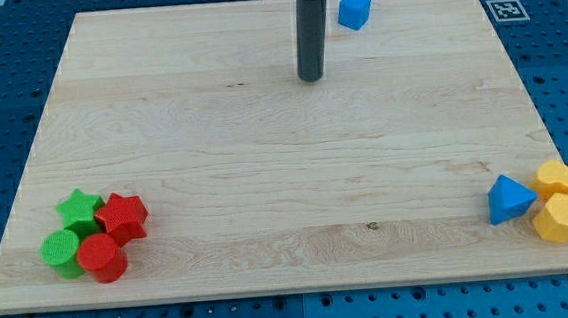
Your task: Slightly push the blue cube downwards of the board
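Observation:
The blue cube sits near the top edge of the wooden board, right of centre. My dark rod comes down from the view's top, and my tip rests on the board to the left of and below the cube, a few cube widths apart from it, not touching.
At the bottom left lie a green star, a green cylinder, a red star-like block and a red cylinder, bunched together. At the bottom right lie a blue triangular block and two yellow blocks. A marker tag is beyond the top right corner.

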Available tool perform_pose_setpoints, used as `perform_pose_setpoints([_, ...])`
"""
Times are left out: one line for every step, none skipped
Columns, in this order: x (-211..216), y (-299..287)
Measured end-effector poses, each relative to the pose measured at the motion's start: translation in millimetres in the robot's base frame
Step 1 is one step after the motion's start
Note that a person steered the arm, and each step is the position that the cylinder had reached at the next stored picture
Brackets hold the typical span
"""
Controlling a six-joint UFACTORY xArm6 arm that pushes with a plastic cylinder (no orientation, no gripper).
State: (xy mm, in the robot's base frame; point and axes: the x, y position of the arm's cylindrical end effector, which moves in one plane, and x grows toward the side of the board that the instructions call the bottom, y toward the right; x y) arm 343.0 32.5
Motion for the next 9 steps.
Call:
perform_pose_setpoints([-26.9, -10.4])
perform_pose_setpoints([-29.5, -14.0])
perform_pose_setpoints([-71.6, -25.5])
perform_pose_setpoints([-94.2, -22.8])
perform_pose_setpoints([-118.9, -17.7])
perform_pose_setpoints([-130.9, 3.1])
perform_pose_setpoints([-132.0, 30.2])
perform_pose_setpoints([-132.0, 41.8])
perform_pose_setpoints([-131.1, 64.9])
